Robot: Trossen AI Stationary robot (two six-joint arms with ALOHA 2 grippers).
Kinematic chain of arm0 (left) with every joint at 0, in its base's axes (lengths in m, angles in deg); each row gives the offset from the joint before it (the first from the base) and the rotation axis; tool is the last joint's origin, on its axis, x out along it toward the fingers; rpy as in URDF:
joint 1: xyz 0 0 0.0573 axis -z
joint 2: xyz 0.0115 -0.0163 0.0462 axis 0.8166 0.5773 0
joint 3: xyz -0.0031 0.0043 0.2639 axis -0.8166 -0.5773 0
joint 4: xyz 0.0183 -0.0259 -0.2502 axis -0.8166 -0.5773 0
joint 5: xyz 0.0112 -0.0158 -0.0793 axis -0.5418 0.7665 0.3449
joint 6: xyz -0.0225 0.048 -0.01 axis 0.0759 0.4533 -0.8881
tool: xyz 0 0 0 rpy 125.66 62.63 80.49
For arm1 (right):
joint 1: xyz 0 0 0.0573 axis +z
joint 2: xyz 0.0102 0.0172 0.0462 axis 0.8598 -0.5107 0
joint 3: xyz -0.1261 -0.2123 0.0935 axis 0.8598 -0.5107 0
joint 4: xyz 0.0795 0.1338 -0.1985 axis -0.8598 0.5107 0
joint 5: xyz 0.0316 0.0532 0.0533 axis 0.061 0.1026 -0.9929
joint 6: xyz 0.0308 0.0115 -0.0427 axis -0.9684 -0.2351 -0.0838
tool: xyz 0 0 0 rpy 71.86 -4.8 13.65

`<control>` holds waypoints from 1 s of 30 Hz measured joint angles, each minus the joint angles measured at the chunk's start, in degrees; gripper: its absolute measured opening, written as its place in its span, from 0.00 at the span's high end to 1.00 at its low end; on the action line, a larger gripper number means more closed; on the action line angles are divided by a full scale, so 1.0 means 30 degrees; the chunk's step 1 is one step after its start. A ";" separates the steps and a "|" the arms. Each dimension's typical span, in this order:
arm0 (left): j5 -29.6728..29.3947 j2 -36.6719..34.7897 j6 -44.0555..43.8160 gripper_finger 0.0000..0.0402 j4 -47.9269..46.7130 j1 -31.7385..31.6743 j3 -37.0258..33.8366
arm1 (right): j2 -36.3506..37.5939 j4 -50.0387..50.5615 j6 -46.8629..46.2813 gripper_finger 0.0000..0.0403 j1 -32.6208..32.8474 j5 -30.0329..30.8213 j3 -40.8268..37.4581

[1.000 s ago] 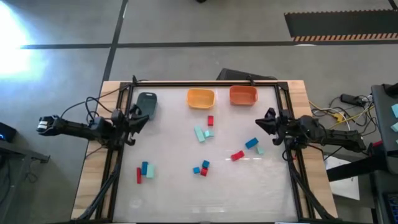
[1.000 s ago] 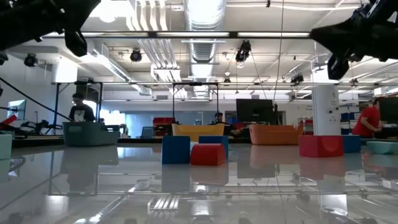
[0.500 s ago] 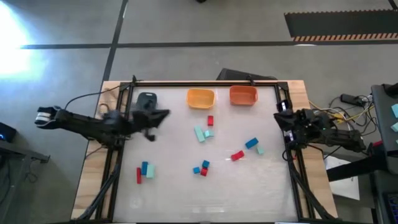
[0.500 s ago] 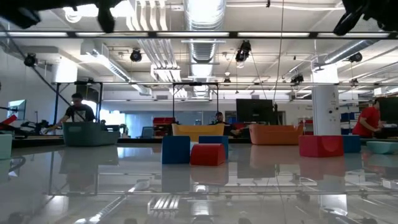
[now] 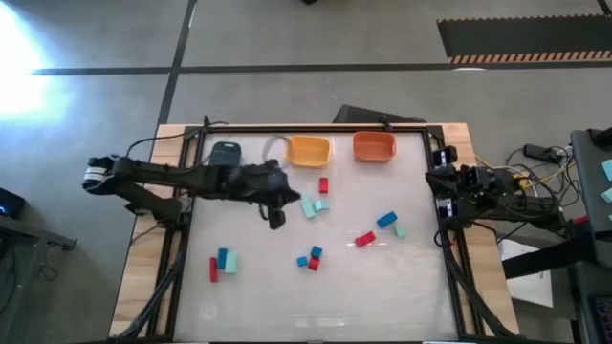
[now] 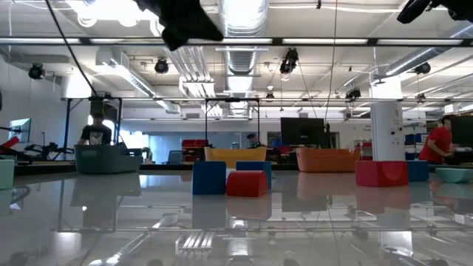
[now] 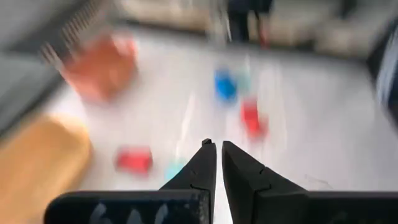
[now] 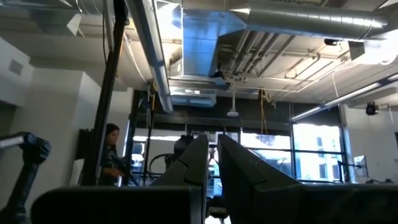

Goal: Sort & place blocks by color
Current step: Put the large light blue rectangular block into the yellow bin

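About a dozen small red, blue and pale teal blocks lie scattered on the glossy table. A red block (image 5: 323,185) and two teal blocks (image 5: 308,205) sit mid-table. A blue block (image 5: 386,220) and a red block (image 5: 364,239) lie to the right, and another cluster (image 5: 222,264) is near the left. My left gripper (image 5: 277,203) hovers shut above the table just left of the teal blocks; its blurred wrist view shows the fingers (image 7: 217,147) together beside a teal block. My right gripper (image 5: 435,182) waits shut at the table's right edge, pointing up into the room (image 8: 211,140).
Three bins stand along the far edge: grey (image 5: 226,151), yellow-orange (image 5: 309,150) and orange-red (image 5: 374,145). A dark frame rail (image 5: 449,258) borders the table. In the low view a blue block (image 6: 209,177) and a red block (image 6: 247,183) stand nearest. People show in the room behind.
My left arm has swung fast from the table's left edge toward the right, out over the table to just left of the teal blocks. My right gripper has drawn back toward the right edge. No block has moved.
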 joint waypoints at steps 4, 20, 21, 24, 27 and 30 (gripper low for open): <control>0.0674 0.2386 0.1999 0.97 -0.4197 -0.0153 0.2285 | -0.0518 -0.0005 0.0305 0.93 0.0000 0.0014 0.0255; 0.0739 0.8697 1.1530 0.91 -0.5432 -0.2109 0.3960 | -0.1245 0.1144 -0.0897 0.93 0.0000 -0.0175 0.0371; 0.0735 0.8969 1.1795 0.88 -0.5249 -0.2230 0.3957 | -0.1252 0.1312 -0.0949 0.93 0.0003 -0.0182 0.0371; 0.0739 0.9680 1.2794 0.77 -0.4657 -0.2496 0.3938 | -0.1267 0.1878 -0.0997 0.93 0.0007 -0.0194 0.0371; 0.0739 1.0221 1.3939 0.64 -0.4429 -0.2660 0.3938 | -0.1260 0.2174 -0.1336 0.93 0.0007 -0.0216 0.0371; 0.0732 1.0639 1.4641 0.52 -0.4025 -0.2688 0.3909 | -0.1252 0.2382 -0.1749 0.93 0.0007 -0.0219 0.0371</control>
